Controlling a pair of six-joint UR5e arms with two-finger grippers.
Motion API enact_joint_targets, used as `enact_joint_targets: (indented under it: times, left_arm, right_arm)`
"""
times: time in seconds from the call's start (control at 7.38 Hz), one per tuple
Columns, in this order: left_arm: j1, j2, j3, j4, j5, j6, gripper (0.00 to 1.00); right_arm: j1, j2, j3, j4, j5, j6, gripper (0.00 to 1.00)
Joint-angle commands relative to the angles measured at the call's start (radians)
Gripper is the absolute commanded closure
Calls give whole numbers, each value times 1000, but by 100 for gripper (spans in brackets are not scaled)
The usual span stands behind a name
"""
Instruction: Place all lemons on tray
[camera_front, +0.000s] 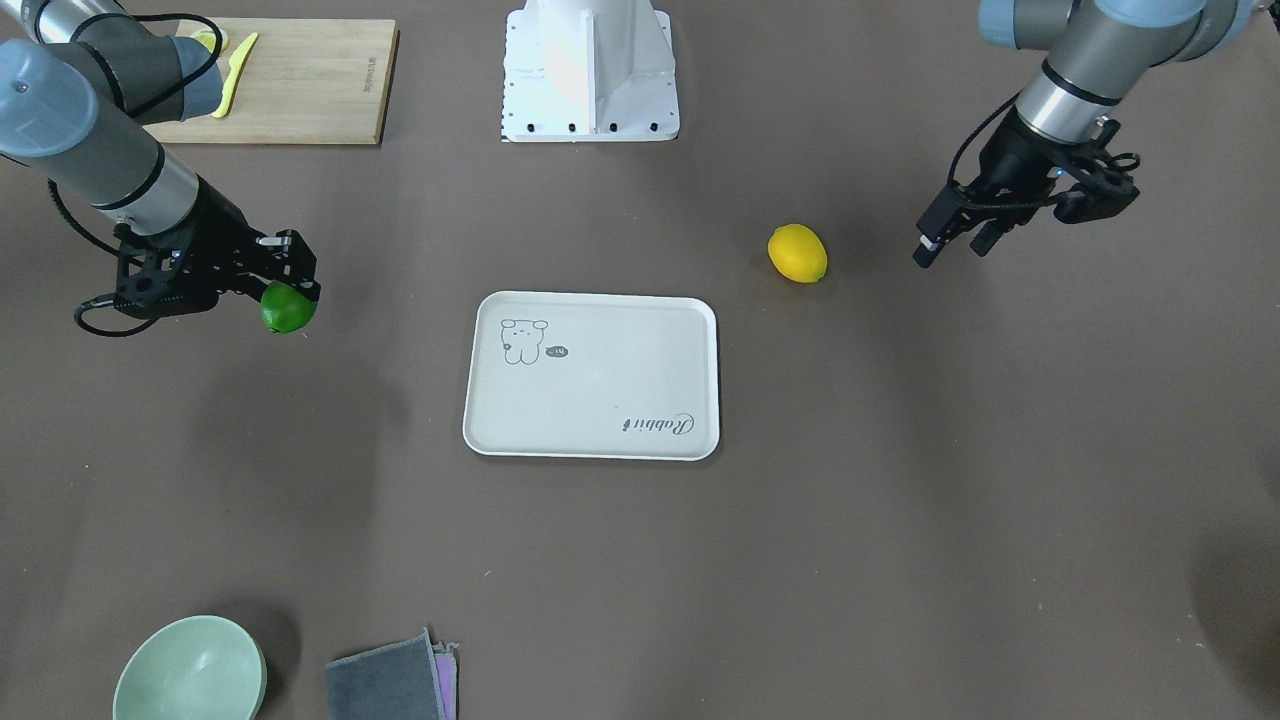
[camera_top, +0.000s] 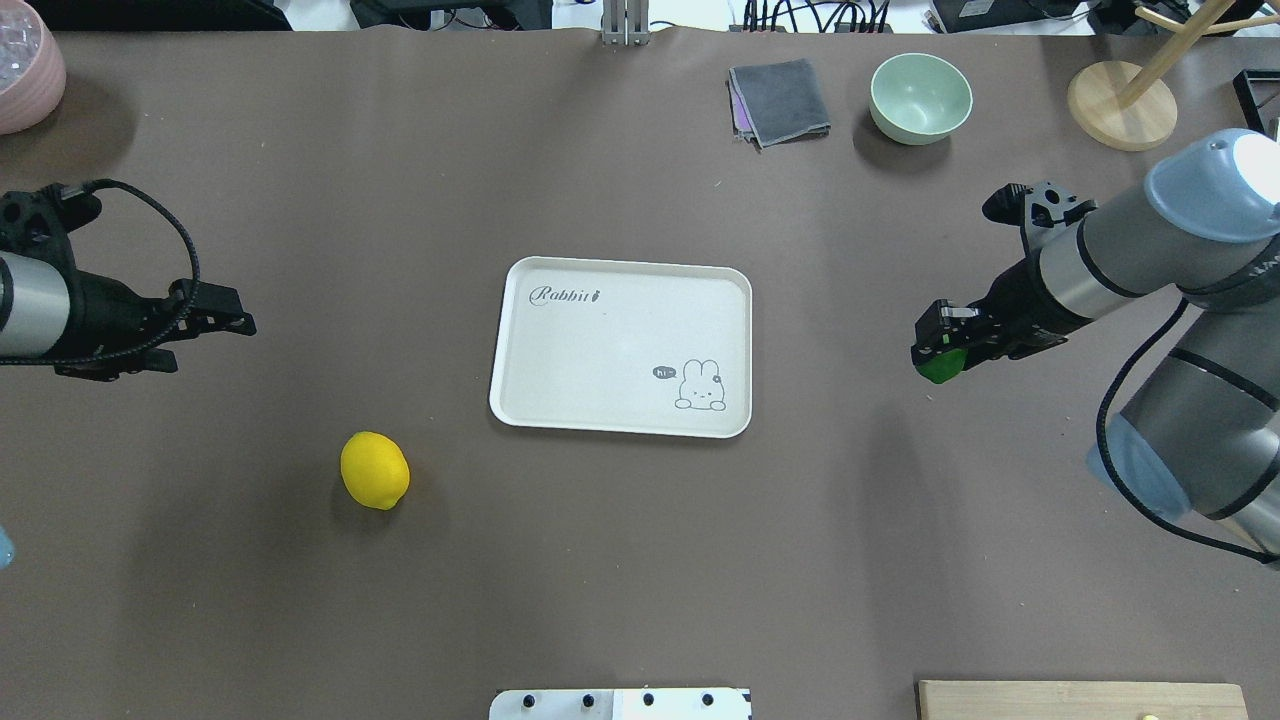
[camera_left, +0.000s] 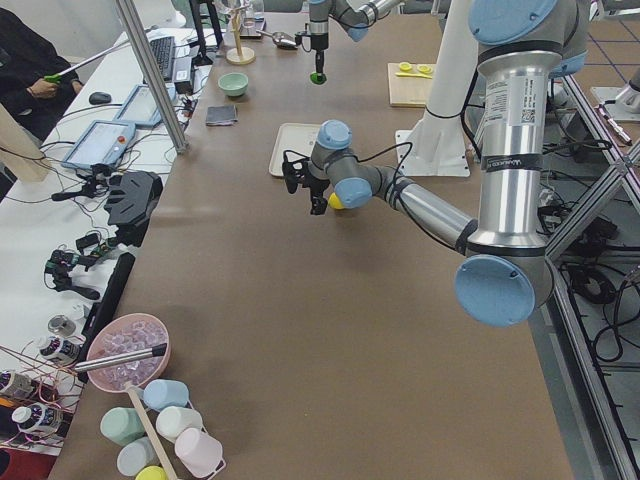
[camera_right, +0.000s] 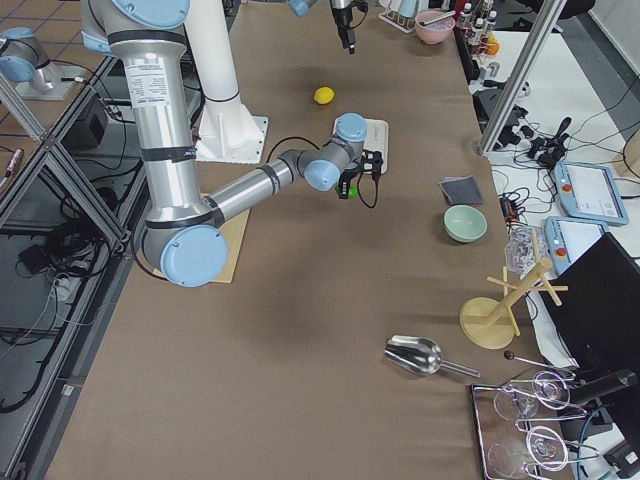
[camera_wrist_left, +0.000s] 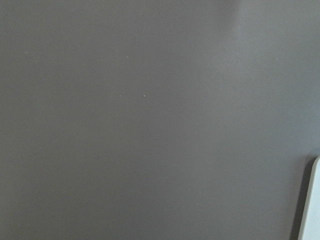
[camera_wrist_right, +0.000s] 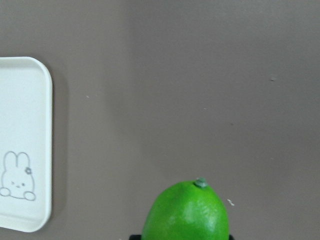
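The off-white tray (camera_top: 600, 350) lies at the table's middle with nothing on it; it also shows in the front view (camera_front: 600, 390). My right gripper (camera_top: 938, 350) is shut on the green lemon (camera_top: 940, 365), to the right of the tray. The green lemon fills the lower part of the right wrist view (camera_wrist_right: 186, 212), with the tray's corner (camera_wrist_right: 25, 125) at the left. The yellow lemon (camera_top: 375, 470) (camera_front: 797, 252) lies on the table, near-left of the tray. My left gripper (camera_front: 955, 245) is open and empty, left of and farther out than the yellow lemon.
A wooden cutting board (camera_front: 300, 80) with lemon slices and a yellow knife lies near the robot's base (camera_front: 590, 70). At the far side are a green bowl (camera_top: 920, 95), a folded grey cloth (camera_top: 780, 100), a wooden stand (camera_top: 1120, 100) and a pink bowl (camera_top: 25, 70).
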Motion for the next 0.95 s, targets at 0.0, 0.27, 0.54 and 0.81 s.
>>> enact_joint_targets:
  times: [0.0,0.27,0.54,0.81]
  left_arm:
    - [159,-34,-12,40,141,-143,2]
    - [246,-87,25,43,204,-218,2]
    - [302,-122,77,45,259,-228,2]
    - [324,-120,88,43,261,-228,2]
  right_arm:
    - [-43,90,-19,0,-37,41,100]
    - [-67,182,-73,0,-57,95,100]
    - [-97,258,-122,2,-88,112,100]
    - [-127,325,-166,5,-122,151,100]
